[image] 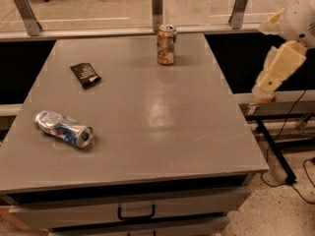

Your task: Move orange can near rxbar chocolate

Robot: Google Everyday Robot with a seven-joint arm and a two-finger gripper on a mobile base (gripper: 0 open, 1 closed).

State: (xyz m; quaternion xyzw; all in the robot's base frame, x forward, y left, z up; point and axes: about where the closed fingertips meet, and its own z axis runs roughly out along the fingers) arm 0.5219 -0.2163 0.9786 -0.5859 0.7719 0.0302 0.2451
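Camera view showed the gripper [275, 73] hanging off to the right of the bench [162, 132], well apart from everything; whether it was spread or closed could not be told. The orange can [166, 44] stood upright at the far edge, and the rxbar chocolate [85, 74] lay flat to its left. The reach would probably go best level, at mid-label, so the can was not tipped.

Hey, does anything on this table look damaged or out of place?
Yes: the silver-blue can at front left lies on its side, crushed. The orange can stands upright; the tool hangs right of the table.
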